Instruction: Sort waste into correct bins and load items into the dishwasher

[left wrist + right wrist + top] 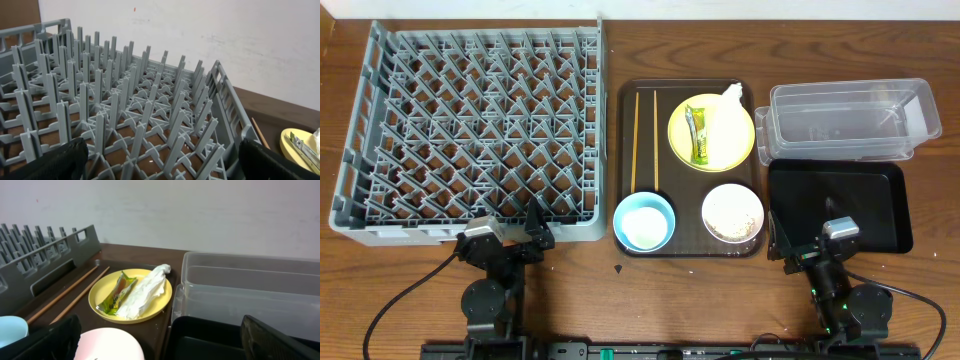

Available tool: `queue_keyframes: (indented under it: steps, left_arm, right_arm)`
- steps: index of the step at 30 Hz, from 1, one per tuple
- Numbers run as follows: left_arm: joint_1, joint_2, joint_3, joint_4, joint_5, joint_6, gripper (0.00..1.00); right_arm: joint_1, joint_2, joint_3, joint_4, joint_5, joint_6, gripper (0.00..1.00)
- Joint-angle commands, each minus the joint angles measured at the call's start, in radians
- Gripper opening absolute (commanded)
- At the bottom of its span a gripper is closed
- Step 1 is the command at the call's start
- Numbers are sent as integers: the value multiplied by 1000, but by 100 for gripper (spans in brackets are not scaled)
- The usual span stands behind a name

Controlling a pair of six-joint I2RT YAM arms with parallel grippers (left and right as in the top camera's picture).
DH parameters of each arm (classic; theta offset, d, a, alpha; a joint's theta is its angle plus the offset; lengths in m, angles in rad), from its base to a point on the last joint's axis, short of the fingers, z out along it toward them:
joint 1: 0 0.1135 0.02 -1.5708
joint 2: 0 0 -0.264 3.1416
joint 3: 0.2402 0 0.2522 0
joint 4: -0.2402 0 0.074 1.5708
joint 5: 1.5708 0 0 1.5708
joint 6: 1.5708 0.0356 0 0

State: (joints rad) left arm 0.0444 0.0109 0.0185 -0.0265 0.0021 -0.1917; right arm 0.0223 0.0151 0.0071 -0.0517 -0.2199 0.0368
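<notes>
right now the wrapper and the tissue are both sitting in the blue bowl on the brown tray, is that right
Not quite. The wrapper and tissue lie on the yellow plate, not in the blue bowl. The plate does sit on the brown tray. The overhead view shows this, and the right wrist view confirms it.

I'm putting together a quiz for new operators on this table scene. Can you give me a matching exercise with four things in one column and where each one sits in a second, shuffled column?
Things:
1. thin wooden chopsticks
2. small green-and-yellow snack wrapper
3. loose white rice grains
4. small light-blue bowl

Places:
A. in the small white bowl
B. near-left corner of the dark brown serving tray
C. on the round yellow plate
D. along the tray's left side, beyond the blue bowl

Pairs: 1-D, 2-C, 3-A, 4-B
</notes>
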Motion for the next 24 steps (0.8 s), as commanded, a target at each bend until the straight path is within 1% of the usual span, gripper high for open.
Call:
queue_keyframes:
  steps: [1, 2, 3, 11, 14, 16, 18, 20, 21, 24]
  left_arm:
    - [4, -6, -14, -46, -10, -13, 96]
    - [4, -6, -14, -46, -10, -13, 97]
    - [4, -6, -14, -46, -10, -13, 96]
    - [5, -6, -14, -44, -25, -8, 96]
    - [5, -6, -14, -42, 23, -10, 96]
    - [5, -6, -14, -12, 67, -18, 96]
    - [5, -6, -8, 62, 139, -77, 97]
    - [5, -6, 15, 128, 179, -129, 96]
    - [5, -5, 36, 153, 182, -148, 96]
    - [5, 18, 126, 163, 181, -138, 97]
  right_arm:
    - [-9, 2, -2, -4, 6, -8, 99]
    - [-9, 2, -2, -4, 6, -8, 99]
    - [-9, 2, -2, -5, 33, -43, 99]
    - [-9, 3, -2, 22, 54, -57, 99]
    - [-9, 3, -2, 56, 48, -46, 99]
    - [-9, 3, -2, 128, -4, -23, 99]
    - [-9, 3, -1, 208, -27, -11, 99]
    - [-9, 3, 18, 272, -33, -8, 99]
    - [-9, 4, 38, 276, -32, -8, 99]
    - [-9, 37, 128, 234, -27, -8, 99]
